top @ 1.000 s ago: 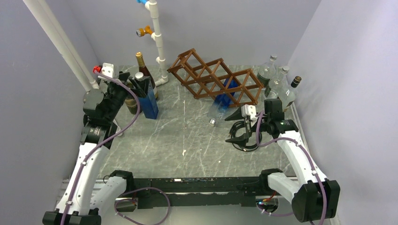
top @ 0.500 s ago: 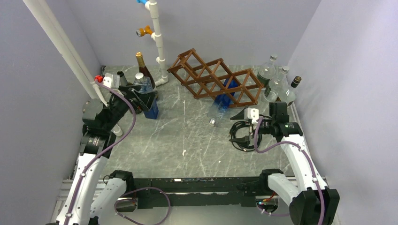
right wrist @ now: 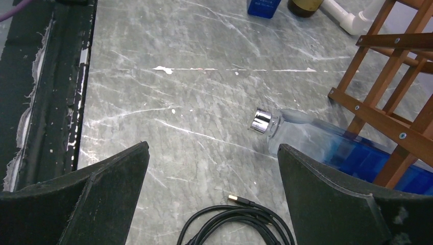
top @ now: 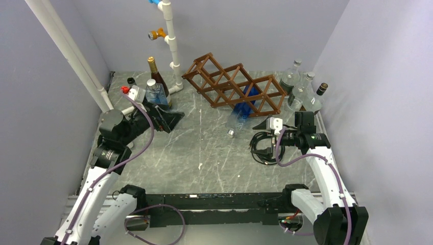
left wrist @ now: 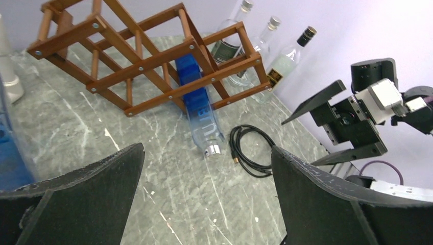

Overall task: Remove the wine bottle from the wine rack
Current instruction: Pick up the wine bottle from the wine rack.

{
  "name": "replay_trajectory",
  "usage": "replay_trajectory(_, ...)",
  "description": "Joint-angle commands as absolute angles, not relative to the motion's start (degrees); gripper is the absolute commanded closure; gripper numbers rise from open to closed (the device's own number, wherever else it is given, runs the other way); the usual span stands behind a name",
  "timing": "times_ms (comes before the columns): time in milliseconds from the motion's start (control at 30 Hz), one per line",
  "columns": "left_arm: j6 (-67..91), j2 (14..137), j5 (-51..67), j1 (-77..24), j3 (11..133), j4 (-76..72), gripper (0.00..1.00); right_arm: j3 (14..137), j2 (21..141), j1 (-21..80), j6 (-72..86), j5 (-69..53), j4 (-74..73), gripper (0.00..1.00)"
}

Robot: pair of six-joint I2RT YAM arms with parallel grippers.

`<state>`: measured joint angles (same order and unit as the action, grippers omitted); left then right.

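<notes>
The brown wooden wine rack [top: 232, 84] stands at the back middle of the table. A clear, blue-tinted wine bottle [top: 240, 116] with a silver cap lies through one of its lower cells, neck resting on the table towards me. In the left wrist view the rack [left wrist: 138, 61] and bottle [left wrist: 201, 115] lie far ahead. My left gripper [top: 166, 120] is open and empty, well left of the bottle. My right gripper [top: 257, 138] is open and empty just right of the cap, over a cable. In the right wrist view the bottle [right wrist: 311, 140] lies beyond the right finger.
A coiled black cable [top: 265, 150] lies under my right gripper. Several glass bottles [top: 301, 89] stand at the back right by the wall. A dark gold-topped bottle [top: 155, 76] and a clear bottle [top: 154, 92] stand back left, beside a white pipe stand [top: 171, 46].
My left arm has swung right, away from the back-left bottles, and its gripper now faces the rack. My right gripper has shifted slightly right. Both stayed open.
</notes>
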<state>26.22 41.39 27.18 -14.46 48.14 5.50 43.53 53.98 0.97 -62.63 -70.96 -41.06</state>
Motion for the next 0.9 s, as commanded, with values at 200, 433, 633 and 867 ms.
replay_trajectory(200,23.76,41.17,23.16,-22.41,48.36,6.50,0.00,44.56,53.03,0.25,-64.55,-72.09,-41.55,0.00)
replay_trajectory(433,23.24,42.90,19.88,-27.73,48.14,6.29,0.01,44.47,52.82,-0.61,-64.62,-72.20,-41.62,0.00)
replay_trajectory(633,23.13,44.46,18.29,-30.27,47.49,5.41,0.01,44.30,52.74,-0.94,-64.64,-72.13,-41.57,0.00)
replay_trajectory(867,23.87,47.19,17.05,-33.41,46.76,3.43,0.01,44.21,52.48,-1.01,-64.72,-72.03,-41.57,0.00)
